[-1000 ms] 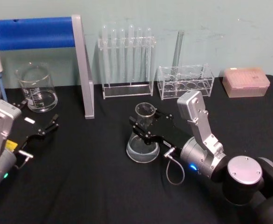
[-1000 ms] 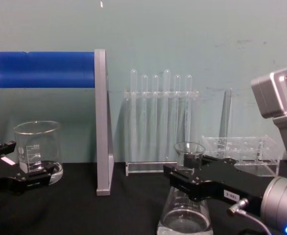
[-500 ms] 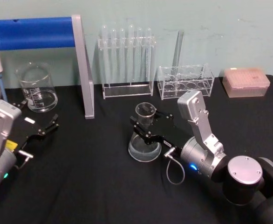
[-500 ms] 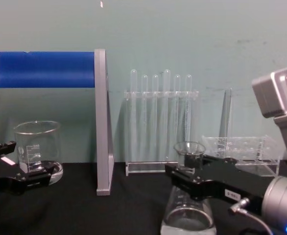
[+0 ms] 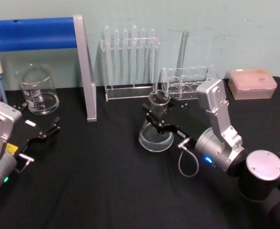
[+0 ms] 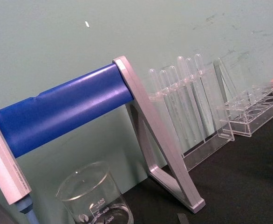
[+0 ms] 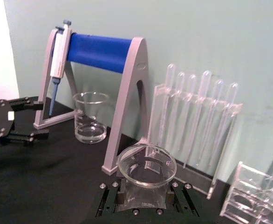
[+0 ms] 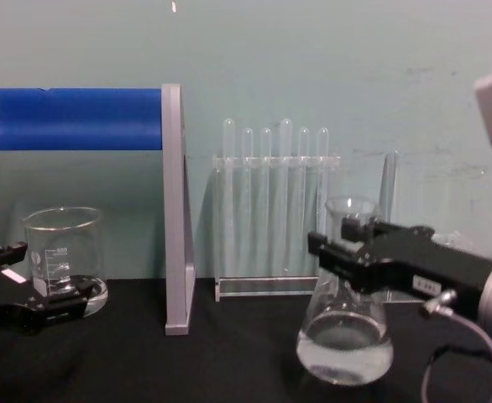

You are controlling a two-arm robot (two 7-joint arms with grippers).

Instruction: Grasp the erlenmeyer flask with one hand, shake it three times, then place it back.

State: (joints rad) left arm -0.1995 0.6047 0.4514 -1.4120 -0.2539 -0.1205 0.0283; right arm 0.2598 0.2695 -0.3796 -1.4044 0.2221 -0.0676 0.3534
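Black worktop (image 5: 97, 191), centre: right gripper (image 5: 159, 112) is clenching erlenmeyer flask (image 5: 155, 136) by neck, upright against spills; left gripper (image 5: 39, 116) is idling unclenched, left edge.

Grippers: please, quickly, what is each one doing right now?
Left gripper: open, holding nothing.
Right gripper: shut on the neck of the erlenmeyer flask.

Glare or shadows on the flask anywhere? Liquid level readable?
Chest view: erlenmeyer flask evenly lit, liquid line readable against the black cloth; right claw, shut on it, covers only the neck. Head view: no hot spot on the glass; left claw parked open at the left. Right wrist view: faint highlight on its rim.
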